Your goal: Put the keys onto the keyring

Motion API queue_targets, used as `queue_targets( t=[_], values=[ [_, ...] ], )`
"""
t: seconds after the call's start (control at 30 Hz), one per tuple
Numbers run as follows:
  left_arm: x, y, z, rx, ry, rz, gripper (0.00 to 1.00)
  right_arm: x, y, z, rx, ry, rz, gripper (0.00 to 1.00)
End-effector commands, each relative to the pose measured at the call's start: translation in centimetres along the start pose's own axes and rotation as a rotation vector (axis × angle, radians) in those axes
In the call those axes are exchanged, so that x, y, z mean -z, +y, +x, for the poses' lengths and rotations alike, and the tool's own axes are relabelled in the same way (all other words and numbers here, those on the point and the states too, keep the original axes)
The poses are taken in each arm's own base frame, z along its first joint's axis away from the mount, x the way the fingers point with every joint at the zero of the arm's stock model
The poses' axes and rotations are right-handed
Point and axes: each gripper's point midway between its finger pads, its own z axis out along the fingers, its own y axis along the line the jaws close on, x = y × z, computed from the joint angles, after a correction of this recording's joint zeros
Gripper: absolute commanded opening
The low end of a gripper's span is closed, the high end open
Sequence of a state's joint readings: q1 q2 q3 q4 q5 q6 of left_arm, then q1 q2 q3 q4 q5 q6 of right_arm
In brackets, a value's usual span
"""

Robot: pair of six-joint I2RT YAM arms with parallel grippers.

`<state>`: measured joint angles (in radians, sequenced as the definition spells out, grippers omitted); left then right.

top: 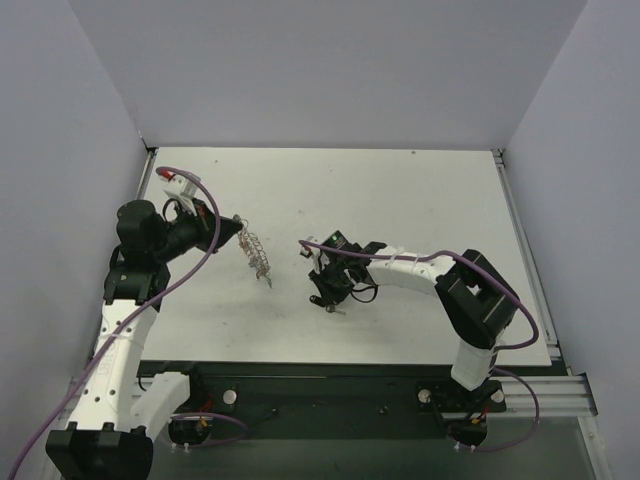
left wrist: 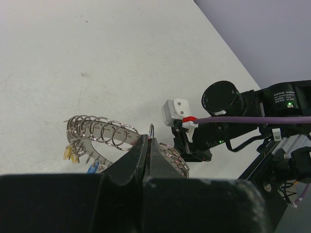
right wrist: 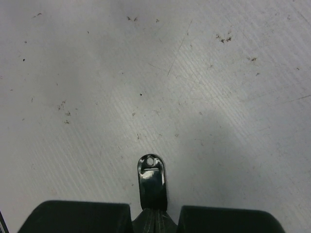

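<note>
Left gripper [left wrist: 148, 144] clamped on keyring [left wrist: 99, 130], left of centre in top view. Right gripper [right wrist: 154, 216] pinching black-headed key [right wrist: 151, 175], mid-frame, apart from keyring.

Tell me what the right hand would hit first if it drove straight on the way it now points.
Most likely the table: its wrist view shows only white tabletop ahead. The right hand is shut on a black-headed key, whose head would touch first.

Overhead camera looks straight down, wrist cameras close in -- all share the table [top: 400, 190].
</note>
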<state>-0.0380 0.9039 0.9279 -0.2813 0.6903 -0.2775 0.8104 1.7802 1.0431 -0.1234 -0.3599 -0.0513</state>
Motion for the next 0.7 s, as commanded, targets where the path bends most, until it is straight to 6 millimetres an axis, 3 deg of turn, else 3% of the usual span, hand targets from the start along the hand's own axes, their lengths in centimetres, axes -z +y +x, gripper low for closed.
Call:
queue_targets(
  t=[0.0,0.23,0.43,0.57,0.67],
  values=[
    [0.6,-1.4,-2.2,-0.074,-0.075,0.039,0.0,0.9,0.1,-0.3,-0.008,-0.016,0.001,0.0],
    [0.8,-1.5,-2.0,-0.083,-0.066,0.041,0.0,2.8,-0.4,-2.2,-0.048,-0.109,0.024,0.0],
    [1.1,-2.1,-1.9,-0.108,-0.063,0.069,0.0,6.4,-0.3,-4.6,-0.079,-0.258,0.038,0.0],
    [1.3,-3.1,-1.8,-0.122,-0.062,0.118,0.0,9.7,0.9,-6.3,-0.06,-0.386,-0.012,0.0],
    [1.3,-3.5,-1.8,-0.121,-0.066,0.135,0.0,10.1,0.7,-6.4,-0.091,-0.416,-0.031,0.0]
  ],
)
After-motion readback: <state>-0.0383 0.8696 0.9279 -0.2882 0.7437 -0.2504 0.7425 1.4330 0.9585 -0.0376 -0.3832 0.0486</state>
